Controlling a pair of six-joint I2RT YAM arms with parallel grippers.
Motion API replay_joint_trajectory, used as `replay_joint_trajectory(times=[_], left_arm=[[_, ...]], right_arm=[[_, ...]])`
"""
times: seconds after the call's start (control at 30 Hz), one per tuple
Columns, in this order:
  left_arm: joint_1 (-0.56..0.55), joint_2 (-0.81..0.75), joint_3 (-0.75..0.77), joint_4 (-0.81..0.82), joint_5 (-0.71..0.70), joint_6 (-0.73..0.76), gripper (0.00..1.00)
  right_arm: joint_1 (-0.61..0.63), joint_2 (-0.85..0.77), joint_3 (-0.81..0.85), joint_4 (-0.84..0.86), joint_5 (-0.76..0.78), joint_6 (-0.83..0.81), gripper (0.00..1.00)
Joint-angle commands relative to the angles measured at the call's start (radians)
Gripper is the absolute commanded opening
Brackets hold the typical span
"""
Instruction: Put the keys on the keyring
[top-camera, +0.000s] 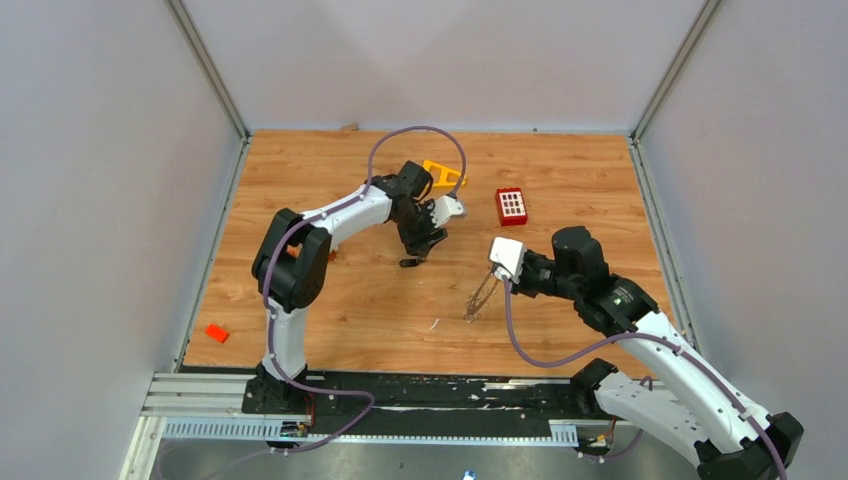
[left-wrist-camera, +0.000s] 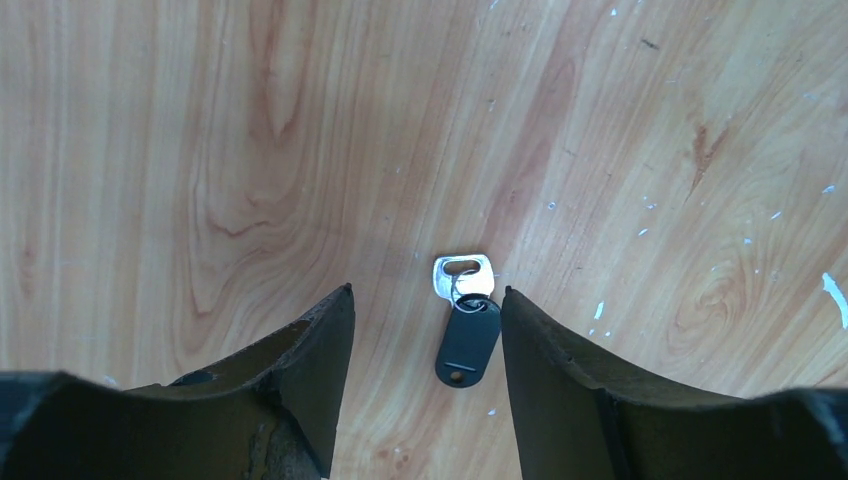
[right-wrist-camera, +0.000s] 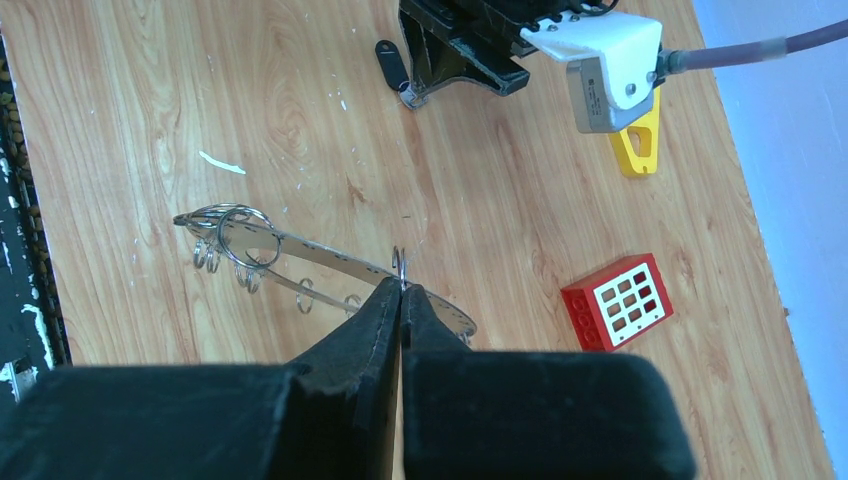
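The keys lie flat on the wooden table: a silvery metal head joined to a black oval tag. My left gripper hangs just above them, open, one finger on each side, the right finger close to the tag. From above, the keys are a small dark piece under the left gripper. My right gripper is shut on the keyring, pinching a small wire loop at its rim. The keyring is a thin grey metal ring carrying several small loops, tilted down to the table.
A red keypad block sits behind the right gripper. A yellow triangular frame lies just behind the left wrist. A small red piece rests near the table's left edge. Grey walls enclose the table on three sides.
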Motion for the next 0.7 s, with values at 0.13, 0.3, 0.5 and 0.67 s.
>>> replay_joint_trajectory(times=[0.13,0.3,0.5,0.67], left_arm=[[0.0,0.052,0.04,-0.109,0.054,-0.017,0.61],[0.001,0.061,0.026,-0.086,0.048,-0.036,0.61],[0.0,0.075,0.013,-0.071,0.054,-0.048,0.58],[-0.001,0.076,-0.002,-0.051,0.046,-0.053,0.54]], right_arm=[[-0.015,-0.02,0.004,0.03,-0.018,0.002,0.0],[-0.018,-0.022,0.005,0.028,-0.025,0.003,0.0],[-0.02,-0.018,0.005,0.025,-0.027,0.002,0.0],[-0.019,-0.017,0.007,0.024,-0.027,0.002,0.0]])
